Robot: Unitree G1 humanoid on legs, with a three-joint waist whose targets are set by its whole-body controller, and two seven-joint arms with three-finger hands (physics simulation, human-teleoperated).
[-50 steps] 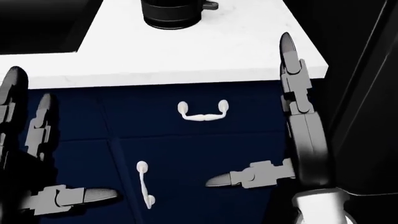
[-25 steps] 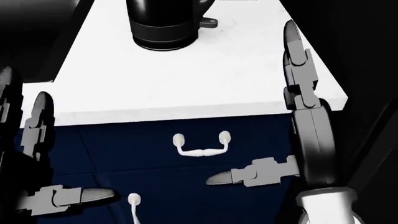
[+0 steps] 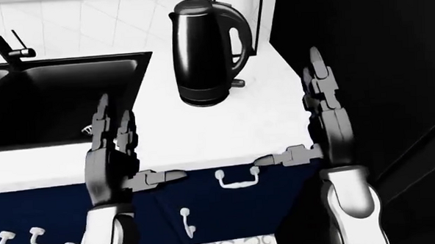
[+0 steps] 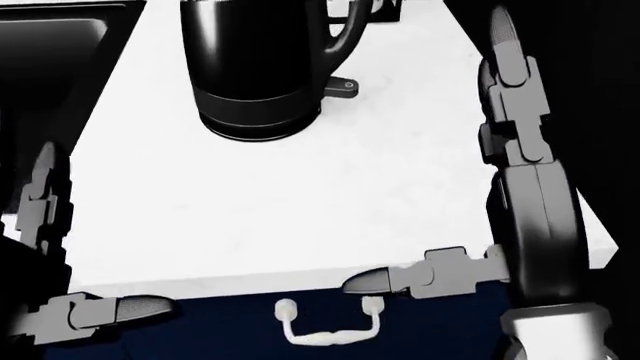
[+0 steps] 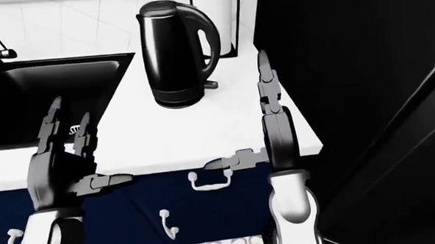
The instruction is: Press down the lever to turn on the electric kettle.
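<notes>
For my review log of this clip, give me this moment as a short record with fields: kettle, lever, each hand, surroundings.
kettle: black electric kettle upright on the white counter, handle toward the view's right
lever: small tab at the kettle's base on its handle side; not touched
left hand: left hand open, fingers straight, over the counter edge, apart from the kettle
right hand: right hand open, fingers straight, at the counter's right edge, apart from the kettle
sink: dark sink left of the kettle
cabinet: dark blue front with a white handle
</notes>
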